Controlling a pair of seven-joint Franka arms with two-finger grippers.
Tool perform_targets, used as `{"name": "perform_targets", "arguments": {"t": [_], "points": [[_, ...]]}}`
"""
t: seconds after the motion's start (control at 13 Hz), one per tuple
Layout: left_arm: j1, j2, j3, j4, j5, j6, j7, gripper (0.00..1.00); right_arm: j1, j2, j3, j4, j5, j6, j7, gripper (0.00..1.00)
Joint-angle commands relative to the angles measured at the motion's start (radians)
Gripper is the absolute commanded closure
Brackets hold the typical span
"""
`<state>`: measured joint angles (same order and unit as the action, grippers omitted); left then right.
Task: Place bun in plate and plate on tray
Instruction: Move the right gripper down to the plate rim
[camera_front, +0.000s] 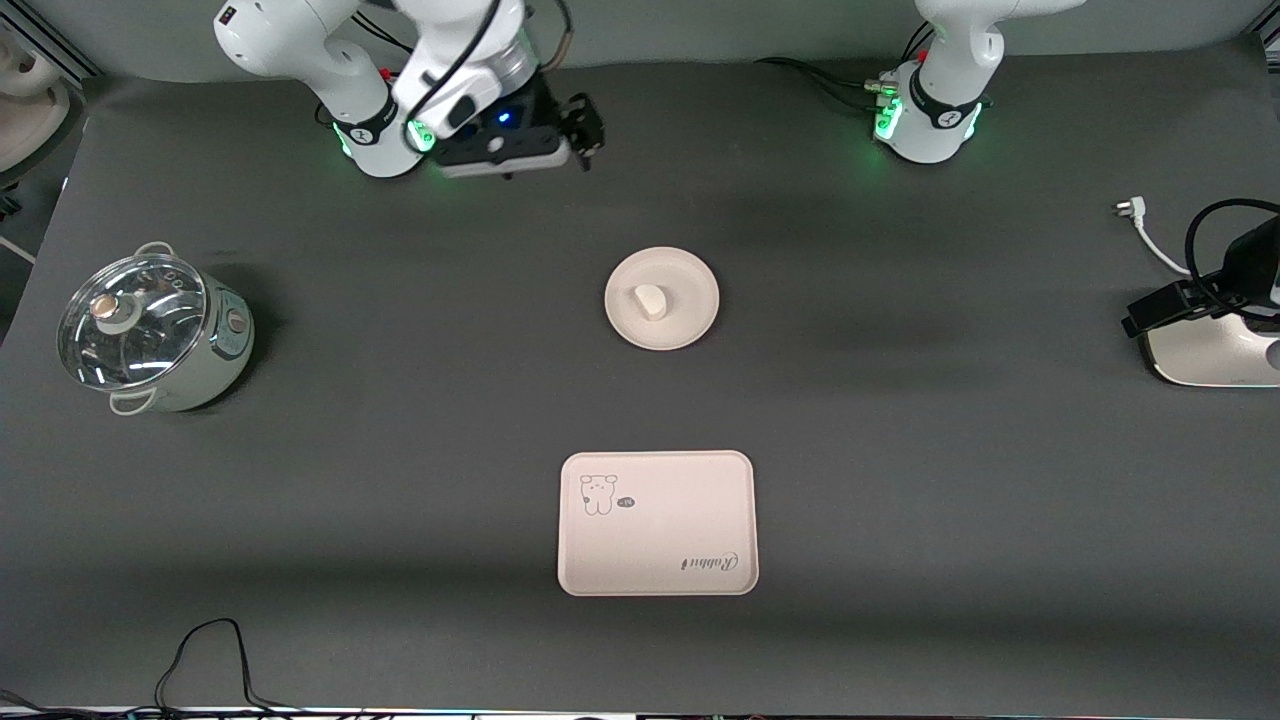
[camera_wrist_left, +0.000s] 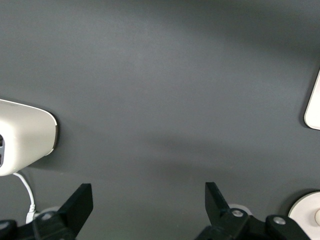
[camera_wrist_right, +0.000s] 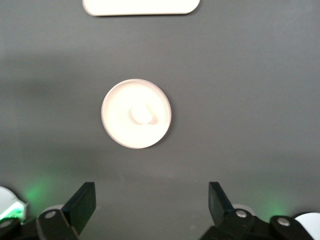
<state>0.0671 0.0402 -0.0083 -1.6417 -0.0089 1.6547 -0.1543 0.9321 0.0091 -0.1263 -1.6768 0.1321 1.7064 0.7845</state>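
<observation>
Right gripper (camera_wrist_right: 148, 205): jaws spread wide, nothing between them, hanging over bare mat close to the right arm's base. Its wrist view looks straight onto the plate (camera_wrist_right: 136, 120) with the bun (camera_wrist_right: 141, 114) in it, and a strip of the tray (camera_wrist_right: 141, 6) at the frame edge.

Left gripper (camera_wrist_left: 148, 205): jaws also wide apart, empty, over bare mat near the left arm's end of the table (seen at the right edge of the front view). Its wrist view catches the white appliance (camera_wrist_left: 24, 136) with its white cord (camera_wrist_left: 26, 191).

Bun (camera_front: 650, 300) sits on the plate (camera_front: 690, 312), roughly centred, flat side not discernible. Plate rests on the mat mid-table, well apart from the tray (camera_front: 657, 535), which lies nearer the front camera, roughly in line with the plate. Tray carries nothing; bear drawing (camera_front: 598, 493) and "Rabbit" script (camera_front: 711, 562) in diagonal corners.

Toward the right arm's end: pale green electric pot (camera_front: 160, 332) with glass lid (camera_front: 130, 320), upright. Toward the left arm's end: white appliance (camera_front: 1215, 350) with a white cord (camera_front: 1215, 240), white plug (camera_front: 1132, 209) lying on the mat beside it
</observation>
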Motion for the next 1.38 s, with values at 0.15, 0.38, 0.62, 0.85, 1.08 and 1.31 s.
{"name": "perform_targets", "arguments": {"t": [0.15,0.38,0.62,0.85,1.08,1.31], "points": [[-0.033,-0.014,0.002,0.034,-0.002,-0.072,0.015,0.00,0.024,-0.004,-0.013,-0.093,0.050,0.086,0.024,0.00],[-0.033,-0.014,0.001,0.036,0.006,-0.069,0.045,0.00,0.025,-0.003,-0.013,-0.262,0.077,0.299,0.022,0.00],[-0.033,-0.013,0.002,0.042,0.007,-0.065,0.059,0.00,0.048,0.017,-0.013,-0.424,0.077,0.513,0.019,0.00],[-0.047,-0.007,-0.016,0.043,0.010,-0.052,0.053,0.00,0.074,0.098,-0.013,-0.521,0.077,0.715,0.016,0.00],[-0.043,0.003,-0.013,0.063,0.007,-0.049,0.071,0.00,0.077,0.198,-0.013,-0.526,0.077,0.827,0.019,0.00],[-0.044,0.007,-0.015,0.082,0.004,-0.059,0.070,0.00,0.097,0.293,-0.013,-0.555,0.077,0.982,0.025,0.00]]}}
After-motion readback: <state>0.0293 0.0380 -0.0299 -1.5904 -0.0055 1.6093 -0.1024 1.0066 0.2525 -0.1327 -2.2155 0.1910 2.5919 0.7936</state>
